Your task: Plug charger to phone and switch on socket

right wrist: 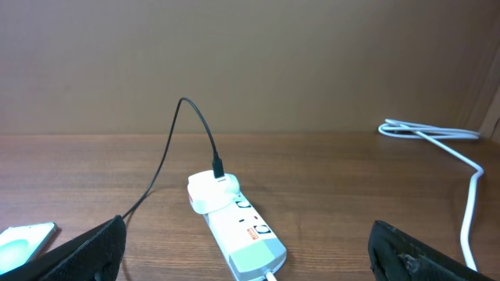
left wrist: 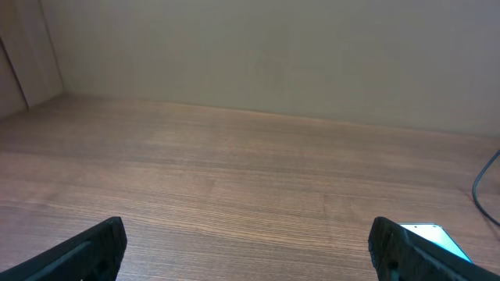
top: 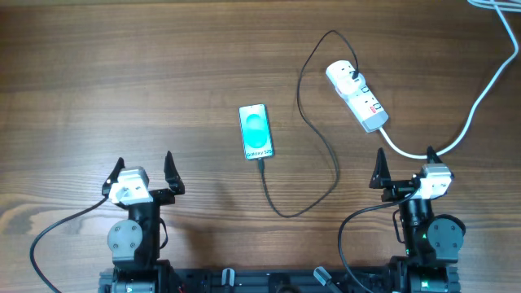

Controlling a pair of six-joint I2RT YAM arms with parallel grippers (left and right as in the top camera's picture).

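The phone (top: 255,131) lies flat at the table's middle, cyan screen up, white text strip at its near end. The charger cable (top: 335,171) runs from a white adapter (top: 348,74) on the socket (top: 364,102), loops toward me, and its tip meets the phone's near end (top: 261,162). My left gripper (top: 144,171) is open and empty, near and left of the phone. My right gripper (top: 404,165) is open and empty, just near of the socket (right wrist: 248,234), which lies between its fingers in the right wrist view. The phone's corner (left wrist: 434,236) shows beside my left gripper's (left wrist: 246,250) right finger.
The socket's thick white cord (top: 480,98) leaves its near end, curves right past my right gripper and runs off the far right corner; it shows in the right wrist view (right wrist: 437,133). A small red switch sits on the socket's top. A wall stands behind the table.
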